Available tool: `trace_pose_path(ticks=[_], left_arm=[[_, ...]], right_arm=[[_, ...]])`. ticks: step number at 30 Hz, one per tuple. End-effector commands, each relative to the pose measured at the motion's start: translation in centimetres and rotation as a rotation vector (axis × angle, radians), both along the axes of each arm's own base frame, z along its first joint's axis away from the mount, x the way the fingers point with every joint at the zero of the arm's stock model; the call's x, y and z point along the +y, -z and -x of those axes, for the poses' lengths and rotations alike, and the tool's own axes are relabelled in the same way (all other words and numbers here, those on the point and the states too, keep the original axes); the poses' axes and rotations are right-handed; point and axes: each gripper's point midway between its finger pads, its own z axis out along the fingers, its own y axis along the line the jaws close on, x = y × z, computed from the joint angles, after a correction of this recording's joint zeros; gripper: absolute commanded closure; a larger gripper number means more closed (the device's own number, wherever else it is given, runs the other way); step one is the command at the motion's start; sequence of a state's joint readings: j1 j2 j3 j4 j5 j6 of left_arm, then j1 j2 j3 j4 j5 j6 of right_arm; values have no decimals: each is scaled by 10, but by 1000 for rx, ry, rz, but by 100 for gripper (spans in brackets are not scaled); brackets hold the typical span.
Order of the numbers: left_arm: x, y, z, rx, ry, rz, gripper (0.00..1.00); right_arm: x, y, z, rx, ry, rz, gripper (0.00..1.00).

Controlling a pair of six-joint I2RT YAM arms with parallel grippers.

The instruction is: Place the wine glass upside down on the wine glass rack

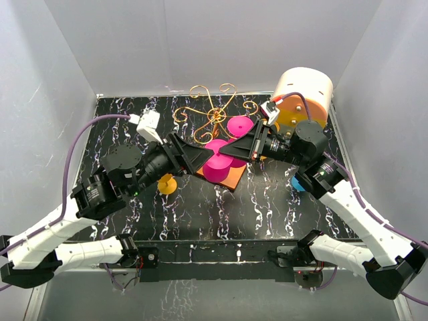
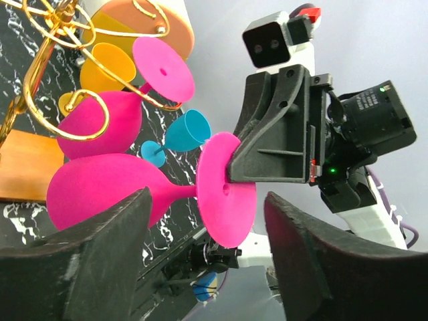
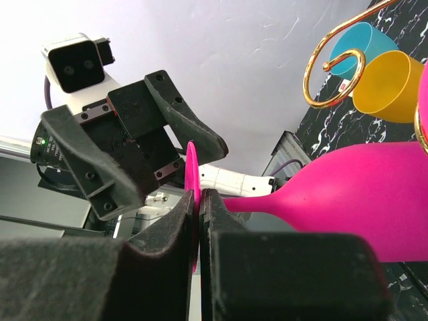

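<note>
- The right gripper (image 3: 199, 204) is nearest the lens in its own wrist view. Its two fingers are pinched shut on the thin edge of the wine glass's foot (image 3: 191, 167).
- The wine glass (image 2: 100, 190) is a pink one. It hangs upside down with the stem roughly upright, the bowl pointing down toward the table and the foot up.
- The bowl is raised above the rack's wooden base (image 2: 27, 160).
- The left gripper (image 2: 204, 207) stands open. Its fingers are spread on either side of the stem and foot, and they grip nothing.
- A second pink glass (image 2: 100, 124) sits higher up among the rack's gold scrolls with its foot tilted upward. It appears to be hung already.
- A blue glass (image 2: 187, 130) stands on the table on the far side of the rack from the left wrist camera, apart from it.
- Judged progress is about midway. The glass is lifted and brought up to the rack, and the right gripper alone holds it.
- The rest is not yet done. The glass's foot has to be slid into a free scroll arm, and the grip on it released.
</note>
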State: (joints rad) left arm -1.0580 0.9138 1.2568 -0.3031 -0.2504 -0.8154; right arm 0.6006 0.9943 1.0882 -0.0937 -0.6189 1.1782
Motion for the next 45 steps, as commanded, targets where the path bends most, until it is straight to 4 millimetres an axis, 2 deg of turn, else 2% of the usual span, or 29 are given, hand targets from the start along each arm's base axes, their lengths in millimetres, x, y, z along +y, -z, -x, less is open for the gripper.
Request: trace_pose_path(ticks=[1,10,14,17,21,24,27,32,37,45], left_arm=[[2,-1,-4,37,-43,36,39],[-13,-2,-4,40,-1,78,62],[-17,-5,-7,27,3,103,81],[-19,-5,-10,23,3,112,100],[-21,-2,-15,37,-7,120,100],[-19,-2,-19,40,-22,160,100],[-14,-6,-24,40,-39,220,100],[-8,-4,-39,117,-51,309,100],[-7,5,-55,195,-46,410,100],[-18,6,-68,218,-22,418,100]], right_arm=[[-3,-21,10,-102,-21,-55,100],[-3,-21,12,-105,-31,-59,100],[-3,-19,13,-101,-33,-67,100],[-3,-19,14,-97,-36,-80,100],[-5,-17,11,-84,-5,-73,99],[-9,-22,9,-92,33,-59,75],[-15,-25,4,-91,84,-50,56],[-22,-21,-2,-62,153,-21,40],[-35,-26,-7,-83,241,17,33],[-54,-36,-8,-141,342,31,26]])
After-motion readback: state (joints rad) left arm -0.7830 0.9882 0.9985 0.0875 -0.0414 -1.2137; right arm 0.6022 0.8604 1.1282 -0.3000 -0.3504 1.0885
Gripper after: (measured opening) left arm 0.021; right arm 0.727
